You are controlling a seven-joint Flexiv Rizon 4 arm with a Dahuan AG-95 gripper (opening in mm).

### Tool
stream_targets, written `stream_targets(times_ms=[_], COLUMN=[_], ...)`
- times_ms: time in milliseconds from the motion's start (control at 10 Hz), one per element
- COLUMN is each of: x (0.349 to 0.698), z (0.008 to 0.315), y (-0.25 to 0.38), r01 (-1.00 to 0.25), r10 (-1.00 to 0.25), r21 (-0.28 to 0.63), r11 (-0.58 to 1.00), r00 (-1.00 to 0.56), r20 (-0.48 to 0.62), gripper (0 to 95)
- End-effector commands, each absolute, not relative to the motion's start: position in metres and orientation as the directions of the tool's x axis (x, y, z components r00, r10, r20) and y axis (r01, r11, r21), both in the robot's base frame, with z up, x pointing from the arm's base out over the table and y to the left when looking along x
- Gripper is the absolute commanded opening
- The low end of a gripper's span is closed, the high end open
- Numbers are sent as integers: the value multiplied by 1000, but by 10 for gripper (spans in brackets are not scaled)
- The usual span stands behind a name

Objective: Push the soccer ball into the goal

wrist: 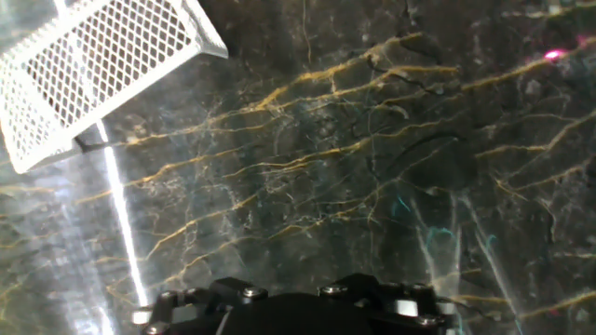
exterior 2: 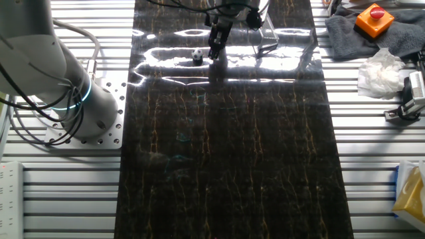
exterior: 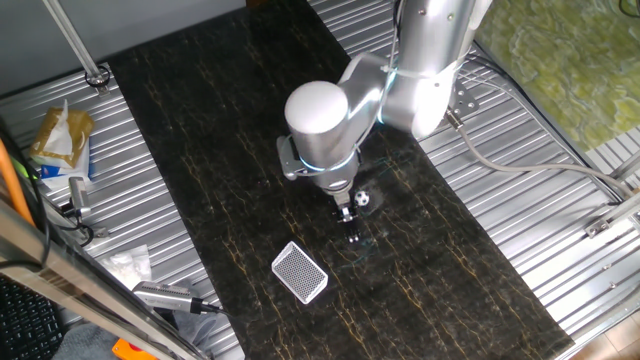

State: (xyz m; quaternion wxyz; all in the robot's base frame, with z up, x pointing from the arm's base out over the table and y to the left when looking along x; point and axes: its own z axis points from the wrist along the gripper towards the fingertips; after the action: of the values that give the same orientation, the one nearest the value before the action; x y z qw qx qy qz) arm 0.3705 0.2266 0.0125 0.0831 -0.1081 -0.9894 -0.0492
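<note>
Dark marble-patterned mat (exterior: 240, 170) laid over ribbed metal table (exterior: 520, 210). Soccer ball (exterior: 363, 200) seen near mat's middle, just beside gripper (exterior: 351, 226), apart from goal (exterior: 299, 272). Goal lies nearer one mat edge, long axis set diagonal to mat edges; mouth direction cannot be told. Gripper fingers lowered toward mat; finger gap cannot be told. Crumpled paper (exterior 2: 378, 72) lies on table beside mat.
</note>
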Motion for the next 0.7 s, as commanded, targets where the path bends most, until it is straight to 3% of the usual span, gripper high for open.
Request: stream_targets(times_ms=[100,700], x=[370,368], z=[16,22], y=[227,230], r01=[196,-41], r10=[179,-41], r21=[81,2], r11=[977,999], r00=[-968,-989], r20=[175,145], gripper=[950,950])
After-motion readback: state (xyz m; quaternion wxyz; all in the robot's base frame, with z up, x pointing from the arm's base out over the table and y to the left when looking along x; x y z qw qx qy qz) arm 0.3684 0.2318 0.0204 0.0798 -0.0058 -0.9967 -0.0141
